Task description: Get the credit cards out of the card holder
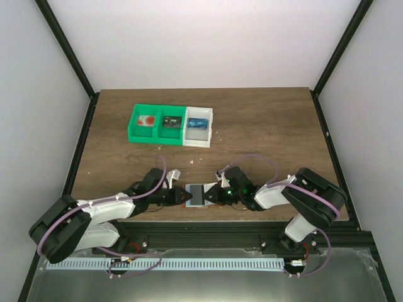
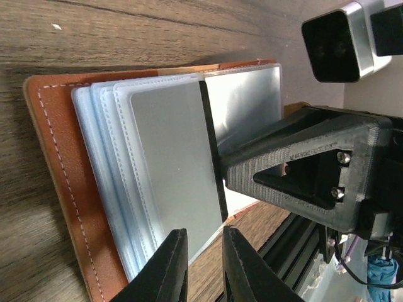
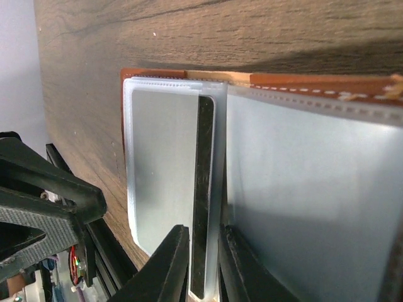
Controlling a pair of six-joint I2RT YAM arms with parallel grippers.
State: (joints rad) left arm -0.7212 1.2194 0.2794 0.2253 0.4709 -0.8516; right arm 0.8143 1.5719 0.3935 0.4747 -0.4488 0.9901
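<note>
The dark long edge of the credit card [image 3: 160, 170] is straddled by the right fingers [image 3: 167, 267], though whether it is pinched cannot be told; the left fingers [image 2: 167, 270] are seen narrowly parted at the holder's sleeve edge.

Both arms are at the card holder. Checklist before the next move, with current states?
1. The card holder lies open on the table: ok.
2. A credit card sits in its sleeve, dark edge exposed: ok.
3. The right pincer straddles that dark edge: ok.
4. Right pincer clamped on the card: cannot tell.
5. The left pincer sits at the holder's sleeve edge; whether it grips: cannot tell.
6. The white bin is upright with one blue card inside: ok.
</note>
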